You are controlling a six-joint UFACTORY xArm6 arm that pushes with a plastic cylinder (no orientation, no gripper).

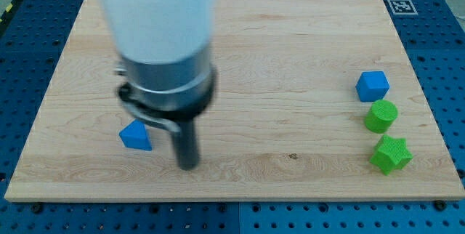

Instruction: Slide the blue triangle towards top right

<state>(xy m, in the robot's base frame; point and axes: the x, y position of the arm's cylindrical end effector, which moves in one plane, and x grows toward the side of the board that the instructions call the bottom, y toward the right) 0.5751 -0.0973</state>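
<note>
Wooden worktop (290,38) on a blue perforated base (443,16), read from the view's left to the view's right. Blue triangle (136,136): lies flat near the view's bottom-left part of the board, well apart from the other blocks. Arm (163,45): a pale, blurred housing above a dark collar, descending from the view's top. My tip (188,165): the lower end of the straight dark rod, on the board just to the view's right of the blue triangle and slightly lower, close to it but with a strip of bare wood between them (no contact visible). No pincer is in view; the arm ends in the rod alone. Near the right edge, three blocks in a column, close together: blue cube (373,86) uppermost, green cylinder (381,115) below it, green star (391,154) lowest. A black-and-white marker (401,6) sits at the board's top-right corner.
</note>
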